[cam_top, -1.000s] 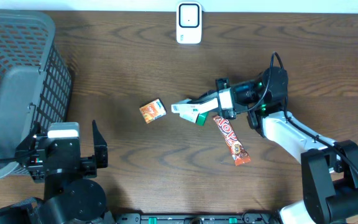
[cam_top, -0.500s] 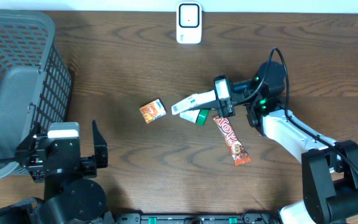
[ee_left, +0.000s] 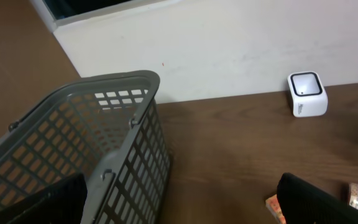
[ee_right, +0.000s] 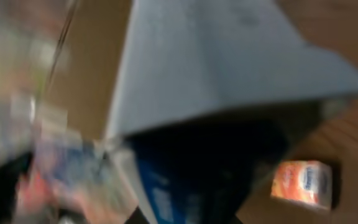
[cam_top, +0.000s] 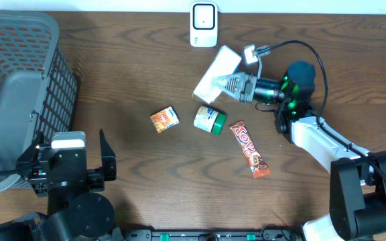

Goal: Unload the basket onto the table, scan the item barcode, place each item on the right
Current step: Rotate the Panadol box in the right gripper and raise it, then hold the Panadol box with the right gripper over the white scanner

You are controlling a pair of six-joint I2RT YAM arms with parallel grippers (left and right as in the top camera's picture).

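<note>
**Figure: bench [cam_top: 354,60] seen from overhead and from both wrists during barcode scanning.** The scanner [cam_top: 204,25], a small white unit, stands at the far edge of the bench in front of a pale wall [ee_left: 229,50].

The right claw [cam_top: 225,84] is closed on one end of a white box [cam_top: 218,65]. The box sits just on the robot's side of the scanner and slightly to its right, near it but not touching, and appears raised off the wood. In the right wrist view the box fills most of the frame and is blurred; no barcode can be made out.

Farther from the scanner toward the robot, three things lie on the wood:
- an orange packet [cam_top: 165,119], to the left
- a green-and-white tub [cam_top: 210,120], almost straight out from the scanner
- a red snack bar [cam_top: 250,148], to the right and lying at a slant

All three lie apart from one another, with the tub and the bar closest.

Far left of the scanner, a grey mesh basket [cam_top: 19,80] fills the bench corner, its rim running off the frame. The left claw [cam_top: 70,139] sits at the near edge, well away from the scanner and just beside the basket. Its fingers are spread wide with nothing between them.

Bare dark wood grain lies open between the scanner and the basket, and from the scanner's right to the bench edge
</note>
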